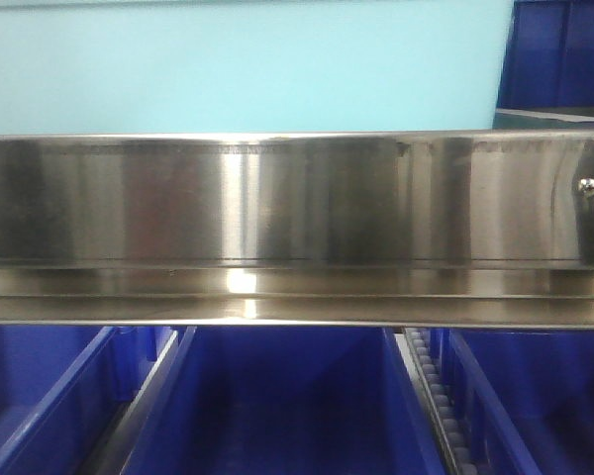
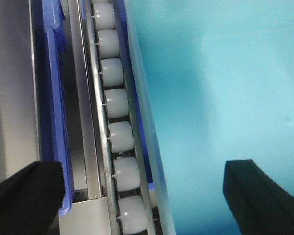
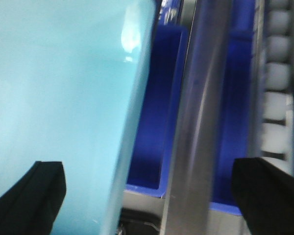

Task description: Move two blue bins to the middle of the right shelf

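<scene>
Both left gripper (image 2: 144,200) and right gripper (image 3: 152,200) stand spread, empty; blue bins (image 3: 159,122) lie ahead of the right one, long axes running away.

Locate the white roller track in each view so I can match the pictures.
Front: roller track at lower right, under the steel rail, right of the middle blue bin.
Left wrist: runs top to bottom, left of centre.
Right wrist: along the right edge, blurred.
Shared landmark: turquoise panel, at top in front, right in left wrist, left in right wrist.
</scene>
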Available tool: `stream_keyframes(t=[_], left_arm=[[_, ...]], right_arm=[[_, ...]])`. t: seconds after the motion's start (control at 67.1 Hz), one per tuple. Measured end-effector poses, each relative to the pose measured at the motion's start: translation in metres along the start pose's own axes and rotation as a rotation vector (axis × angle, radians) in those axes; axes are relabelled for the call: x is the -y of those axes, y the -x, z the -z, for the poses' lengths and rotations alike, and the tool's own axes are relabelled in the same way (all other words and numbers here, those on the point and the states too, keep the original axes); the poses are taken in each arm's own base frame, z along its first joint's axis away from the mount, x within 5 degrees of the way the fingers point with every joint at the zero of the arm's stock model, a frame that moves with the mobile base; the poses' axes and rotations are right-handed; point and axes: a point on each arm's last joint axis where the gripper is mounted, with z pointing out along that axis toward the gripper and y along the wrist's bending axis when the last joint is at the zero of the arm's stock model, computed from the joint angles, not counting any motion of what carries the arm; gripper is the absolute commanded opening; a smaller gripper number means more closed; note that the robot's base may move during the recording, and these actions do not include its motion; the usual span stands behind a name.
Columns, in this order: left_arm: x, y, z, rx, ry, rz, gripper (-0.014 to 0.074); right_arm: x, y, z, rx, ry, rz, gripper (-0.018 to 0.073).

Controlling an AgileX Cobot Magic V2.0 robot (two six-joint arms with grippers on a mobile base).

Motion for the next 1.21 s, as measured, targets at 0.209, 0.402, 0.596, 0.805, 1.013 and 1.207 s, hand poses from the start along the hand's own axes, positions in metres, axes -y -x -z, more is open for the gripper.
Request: stream_keyframes(t=[0.209, 0.402, 0.596, 0.805, 1.013, 1.207], left_arm=[[-0.002, 0.004, -0.034, -0.081, 0.002, 0.006, 0.0556], [-0.004, 0.005, -0.052, -0.124, 0.003, 0.003, 0.0470], [-0.004, 0.005, -0.053, -0.124, 0.007, -0.001, 0.0104], [-0.001, 0.006, -0.053, -0.112, -0.006, 0.000, -0.0111], [-0.001, 0.006, -0.053, -0.112, -0.006, 0.000, -0.0111], [0.000, 0.005, -0.041, -0.097, -0.007, -0.002, -0.0111]], right_arm=[[-0.008, 0.006, -0.044, -0.061, 0.003, -0.013, 0.0570], [-0.008, 0.006, -0.063, -0.099, -0.005, -0.019, 0.0504], [-0.008, 0.008, -0.067, -0.082, -0.002, -0.024, 0.0114], [-0.011, 0.009, -0.067, -0.075, 0.013, -0.049, -0.0152], [-0.011, 0.009, -0.067, -0.075, 0.013, -0.055, -0.0153], [-0.012, 0.008, -0.058, -0.069, 0.017, -0.057, -0.0153]])
